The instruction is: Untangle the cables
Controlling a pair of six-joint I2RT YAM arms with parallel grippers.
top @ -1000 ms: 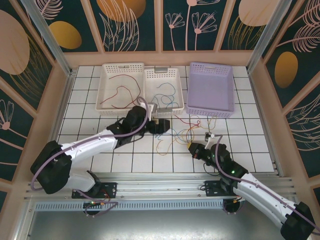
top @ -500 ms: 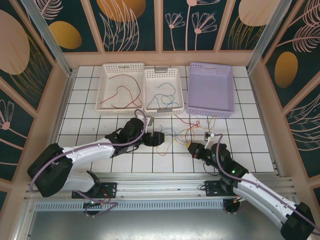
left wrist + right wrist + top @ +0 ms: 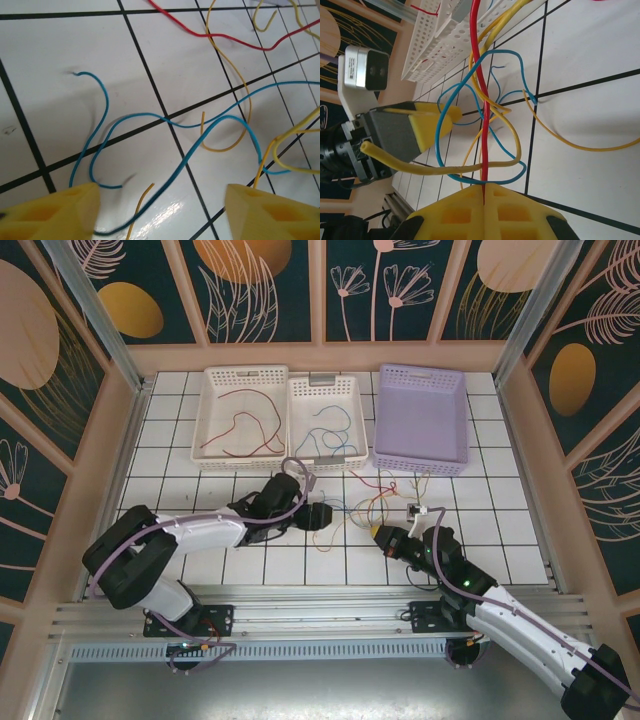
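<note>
Right pincer (image 3: 484, 191): closed on the red cable (image 3: 481, 100); we judge it an anchor.
Left pincer (image 3: 160, 214): apart, astride the blue cable (image 3: 170, 179), not gripping.
Cables (image 3: 352, 505): tangled on the counter (image 3: 250, 565) between both pincers.

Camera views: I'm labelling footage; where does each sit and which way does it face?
Top external: above and behind the arms, looking down at the table, white baskets and cables; left arm and right arm show.
Left wrist: on the left arm, facing down at tiles and a blue cable; left jaws, open, at bottom corners.
Right wrist: low, facing along the table toward the white baskets; right jaws, shut on the red cable, at bottom.
Shared: both wrist views show red and blue cable.
</note>
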